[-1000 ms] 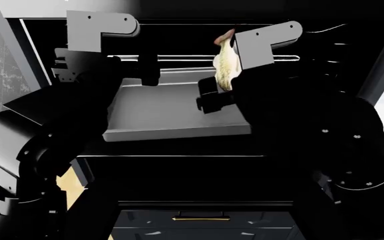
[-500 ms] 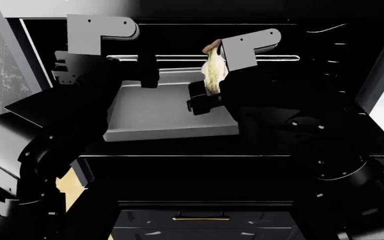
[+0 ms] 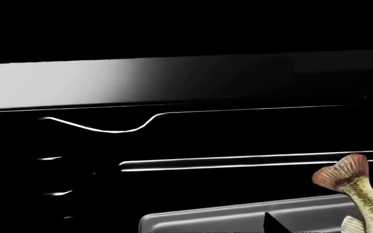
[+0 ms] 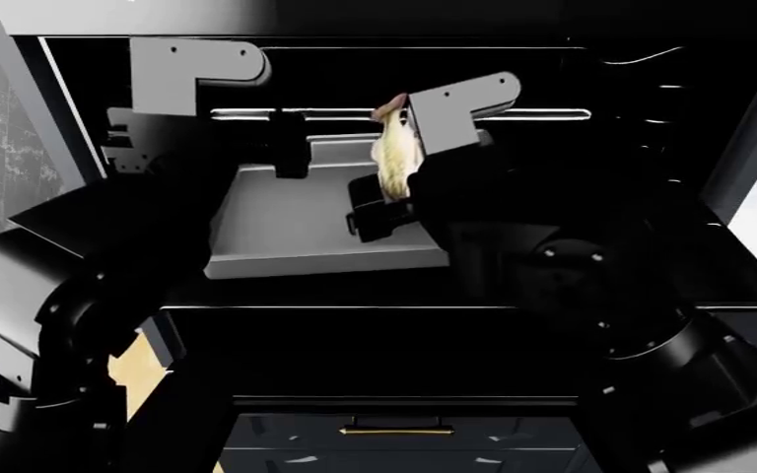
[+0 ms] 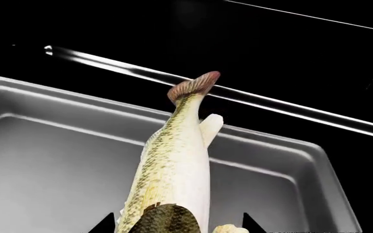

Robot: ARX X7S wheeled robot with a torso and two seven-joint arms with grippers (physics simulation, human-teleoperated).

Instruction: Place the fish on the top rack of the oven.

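Right fingers (image 4: 376, 207) clamp scaly pale-bellied fish (image 5: 173, 170) above smooth grey tray (image 5: 57, 160); left fingers' state unclear.

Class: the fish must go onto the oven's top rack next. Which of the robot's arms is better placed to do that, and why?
The right. Its hand already grips the fish, tail up, over the grey tray just before the top rack. The left hand holds nothing and sits off to the side.

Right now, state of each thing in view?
Fish: held tail-up by the right gripper, over the tray.
Oven: open, cavity exposed.
Top rack: in place, bare.
Tray: grey, nothing lying in it.
Left gripper: near the tray's far edge, jaws hidden.
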